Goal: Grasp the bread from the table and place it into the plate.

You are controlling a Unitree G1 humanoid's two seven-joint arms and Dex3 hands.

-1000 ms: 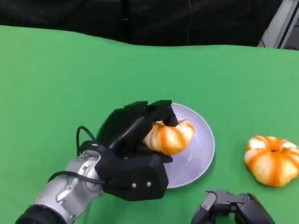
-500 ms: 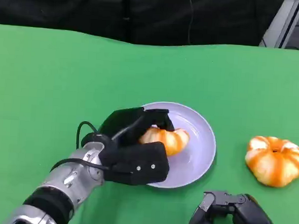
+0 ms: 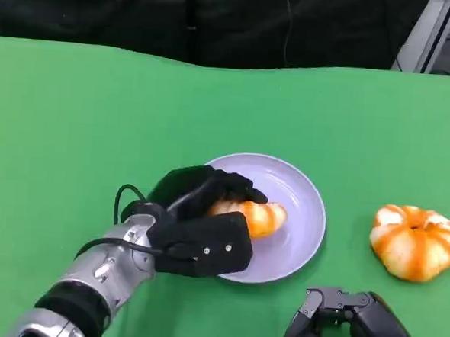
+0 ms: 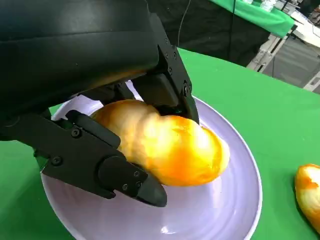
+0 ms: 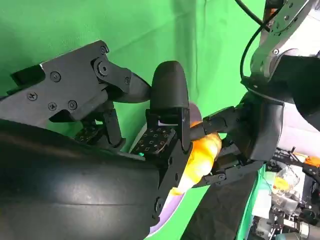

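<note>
Left hand (image 3: 198, 228) grips the bread (image 3: 254, 216) over the plate (image 3: 302, 219) at frame centre — right hand (image 3: 353, 321), lower right, holds nothing, fingers apart.

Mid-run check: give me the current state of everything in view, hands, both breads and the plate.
left hand: over the plate's near-left side, fingers wrapped around a round bread.
round bread: held by the left hand, over or on the plate; contact unclear.
plate: flat on the green table, upright.
other round bread: on the table right of the plate, apart from it, untouched.
right hand: low at the near edge, fingers apart, holding nothing.
</note>
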